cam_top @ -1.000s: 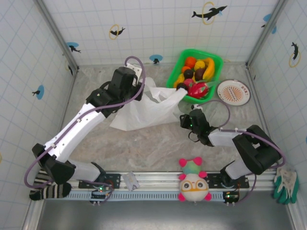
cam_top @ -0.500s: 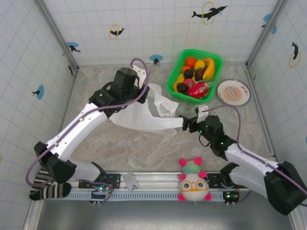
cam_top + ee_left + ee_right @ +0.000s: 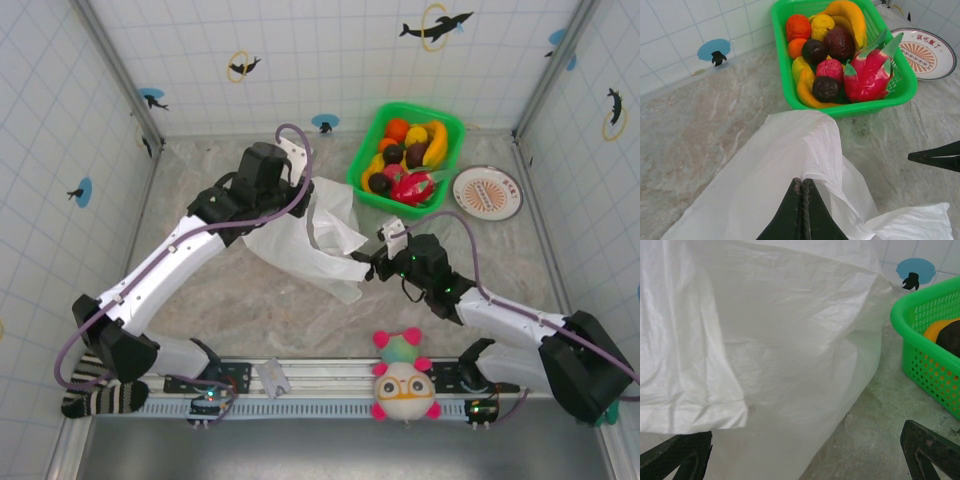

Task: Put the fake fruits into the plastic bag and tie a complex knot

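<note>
Left wrist view: we see the left gripper (image 3: 801,182) with its fingers pressed together on a fold of the plastic bag (image 3: 771,167), which spreads out beneath them and to both sides. Beyond the tips, the fake fruits (image 3: 836,56) lie piled in the green basket (image 3: 781,51). In the right wrist view, the right gripper (image 3: 805,450) stands spread wide and grips nothing. The bag's white sheet hangs ahead of and between its fingers, and the basket is ahead to their right.

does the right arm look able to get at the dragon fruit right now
Probably yes: its jaws are open and empty, and the dragon fruit lies uncovered at the near edge of the green basket.
</note>
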